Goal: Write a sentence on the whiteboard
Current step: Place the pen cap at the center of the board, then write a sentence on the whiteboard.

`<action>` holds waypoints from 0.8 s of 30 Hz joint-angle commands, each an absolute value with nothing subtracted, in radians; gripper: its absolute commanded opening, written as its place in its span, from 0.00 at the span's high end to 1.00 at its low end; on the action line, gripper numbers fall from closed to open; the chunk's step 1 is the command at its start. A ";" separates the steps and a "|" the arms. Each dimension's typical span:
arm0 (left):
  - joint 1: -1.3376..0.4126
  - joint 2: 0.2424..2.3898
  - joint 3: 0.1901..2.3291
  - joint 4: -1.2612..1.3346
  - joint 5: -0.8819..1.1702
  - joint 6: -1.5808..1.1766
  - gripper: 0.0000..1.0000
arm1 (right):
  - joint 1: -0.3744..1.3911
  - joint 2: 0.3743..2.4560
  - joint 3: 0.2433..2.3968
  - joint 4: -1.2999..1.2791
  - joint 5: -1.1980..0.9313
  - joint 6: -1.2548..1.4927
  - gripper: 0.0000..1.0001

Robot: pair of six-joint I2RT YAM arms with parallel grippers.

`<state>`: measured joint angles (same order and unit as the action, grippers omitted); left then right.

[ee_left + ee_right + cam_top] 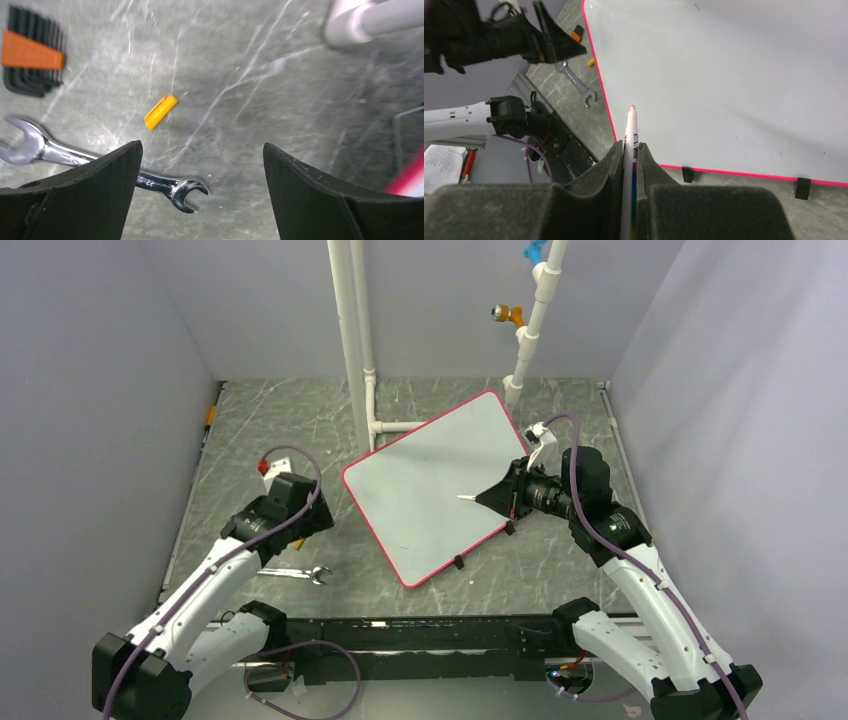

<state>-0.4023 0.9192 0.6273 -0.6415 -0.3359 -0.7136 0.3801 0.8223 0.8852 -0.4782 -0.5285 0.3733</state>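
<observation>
Right gripper (630, 148) clamped on marker (631, 122), tip over blank whiteboard (734, 75) from 3 o'clock. Left gripper (200, 155) fingers apart, 9 o'clock. Nothing written; next: tip down, first stroke.

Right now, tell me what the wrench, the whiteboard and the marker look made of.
Wrench: polished steel, probably, from its bright mirror-like shine. Whiteboard: smooth white sheet, material unclear, in a thin red-pink frame, likely plastic. Marker, clamped in the right hand: white barrel, seemingly plastic, with coloured print.
</observation>
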 commanded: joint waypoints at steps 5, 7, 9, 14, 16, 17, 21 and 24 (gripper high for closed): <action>-0.399 0.858 0.929 -0.731 -0.274 -0.376 0.05 | 0.379 0.799 0.888 -0.448 -0.532 0.371 1.00; -0.400 0.840 0.959 -0.679 -0.206 -0.271 0.04 | 0.378 0.796 0.888 -0.447 -0.533 0.373 1.00; -0.399 0.861 1.012 -0.694 -0.168 -0.193 0.01 | 0.379 0.791 0.886 -0.443 -0.537 0.378 1.00; -0.388 0.974 1.104 -0.727 0.017 -0.046 0.02 | 0.379 0.782 0.886 -0.444 -0.546 0.386 1.00; -0.384 0.995 1.081 -0.686 0.109 -0.028 0.02 | 0.378 0.777 0.890 -0.451 -0.545 0.387 1.00; -0.380 1.005 1.070 -0.668 0.148 -0.029 0.01 | 0.378 0.773 0.893 -0.456 -0.545 0.385 1.00; -0.365 1.034 1.039 -0.591 0.286 -0.030 0.01 | 0.379 0.766 0.900 -0.476 -0.540 0.379 1.00; -0.354 1.083 1.055 -0.584 0.330 -0.013 0.02 | 0.378 0.767 0.901 -0.480 -0.543 0.377 1.00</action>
<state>-0.3698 1.0519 1.0355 -0.6640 0.1780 -0.0620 0.3801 0.7826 0.8852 -0.4786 -0.5331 0.3767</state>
